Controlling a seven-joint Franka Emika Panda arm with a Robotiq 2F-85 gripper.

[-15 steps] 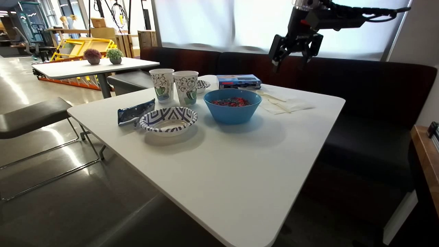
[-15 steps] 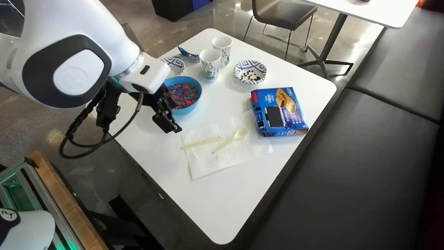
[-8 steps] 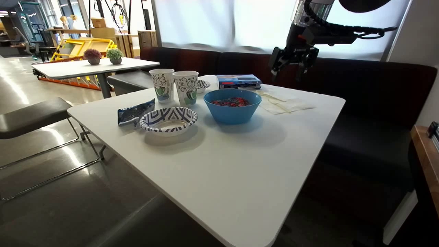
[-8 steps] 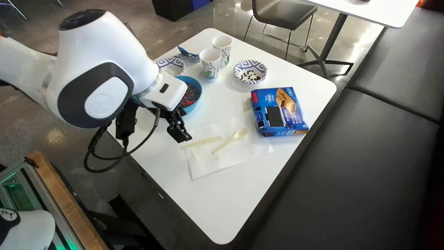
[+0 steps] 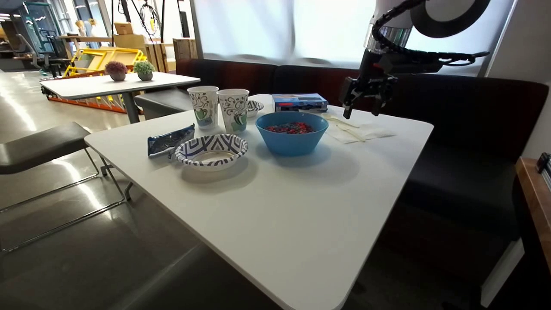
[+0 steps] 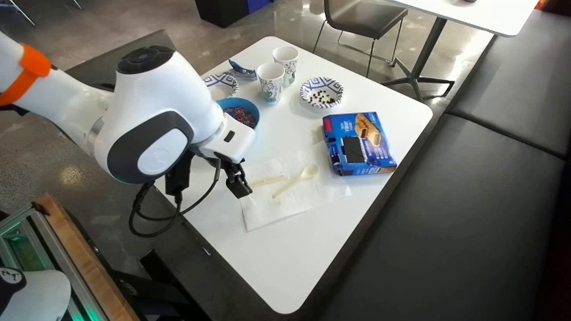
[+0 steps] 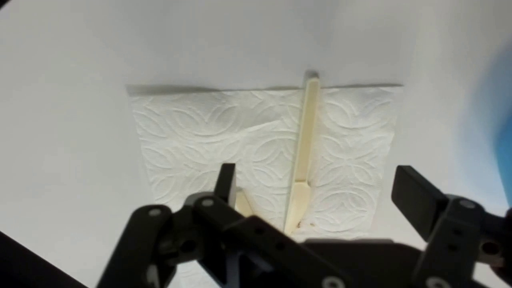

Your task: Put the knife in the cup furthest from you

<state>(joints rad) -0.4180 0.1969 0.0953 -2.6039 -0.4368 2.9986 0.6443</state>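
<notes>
In an exterior view, the hand (image 5: 361, 111) hangs fingers-down above the counter (image 5: 280, 215), a posture that suits picking something thin off a flat surface. Well apart from it, past the blue bowl (image 5: 292, 143), the nearer cup (image 5: 234, 112) and the farther cup (image 5: 203, 107) stand upright, mouths up, fit to take something slim on end; the farther one, reckoned from the hand, is probably the one meant. In an exterior view, the knife (image 6: 268, 180) lies flat on the napkin (image 6: 294, 203), one end hidden behind the hand, and the spoon (image 6: 293, 183) rests just beside it — set out, it seems, for a meal, which leaves little spare room on that side. In the wrist view, the hand's jaws are spread wide and hold nothing; the knife lies between them, running across the line they close along, so they should meet its long edges. Its handle pokes past the napkin's border — perhaps handy as a free end, though the jaws look level with the join of handle and blade, and where they would land is hard to tell; a hold further up the handle would likely ease the upright drop.
</notes>
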